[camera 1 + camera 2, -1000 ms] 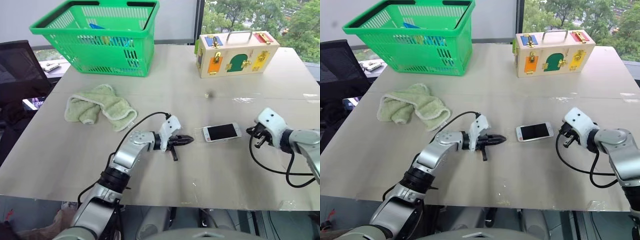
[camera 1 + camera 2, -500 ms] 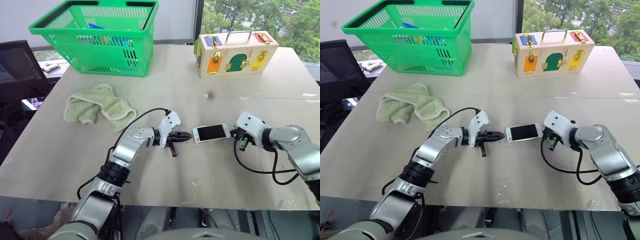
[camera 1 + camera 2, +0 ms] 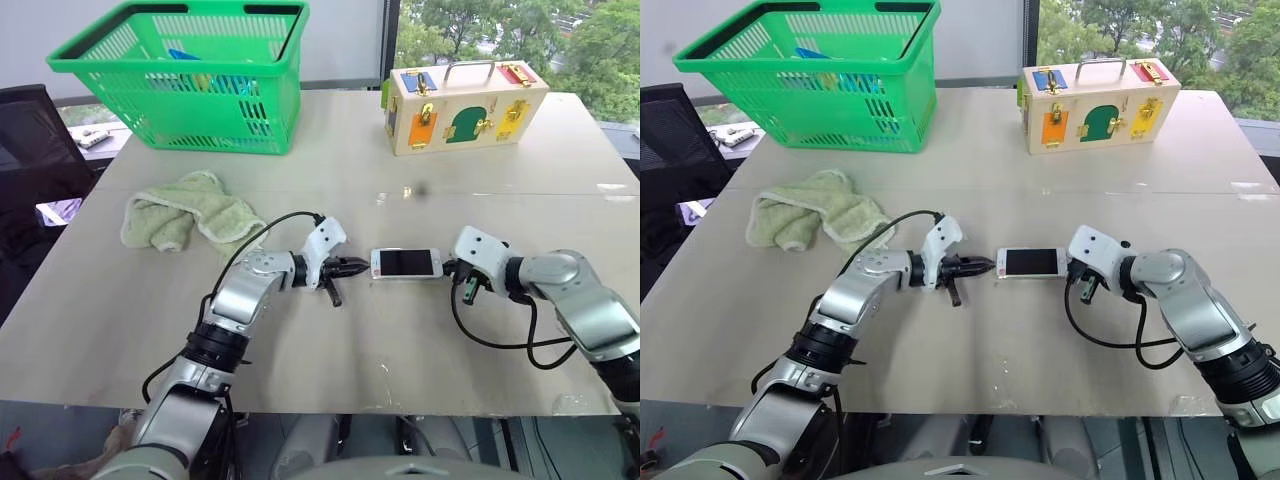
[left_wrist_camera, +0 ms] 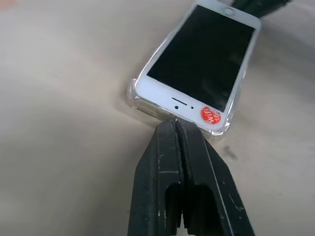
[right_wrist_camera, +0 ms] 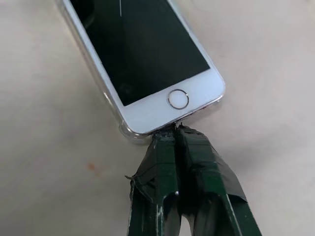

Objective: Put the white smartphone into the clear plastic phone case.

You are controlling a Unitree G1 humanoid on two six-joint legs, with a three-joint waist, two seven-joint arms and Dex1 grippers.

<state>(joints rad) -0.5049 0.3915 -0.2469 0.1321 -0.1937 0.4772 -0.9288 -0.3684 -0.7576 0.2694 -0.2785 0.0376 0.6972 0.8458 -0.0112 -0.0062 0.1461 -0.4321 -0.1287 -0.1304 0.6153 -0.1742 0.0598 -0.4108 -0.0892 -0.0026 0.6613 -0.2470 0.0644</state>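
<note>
The right gripper (image 3: 1080, 272) has been sliding the white smartphone (image 3: 1031, 262) leftward; it is now lying between both closed grippers, inside the clear plastic phone case (image 4: 133, 96). The left gripper (image 3: 985, 266) is bracing the case end. Squeeze evenly, keeping the phone flat on the desk (image 3: 970, 150).

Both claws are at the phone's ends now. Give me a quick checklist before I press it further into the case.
1. Left claw shut, tip at the speaker end of the white smartphone: ok.
2. Right claw shut, tip at the home-button end: ok.
3. Phone lying screen up over the clear plastic phone case: ok.
4. Phone fully seated in the case on all edges: cannot tell; case corners stick out past the speaker end.
5. Green towel and wooden lock box lie away from both arms: ok.
</note>
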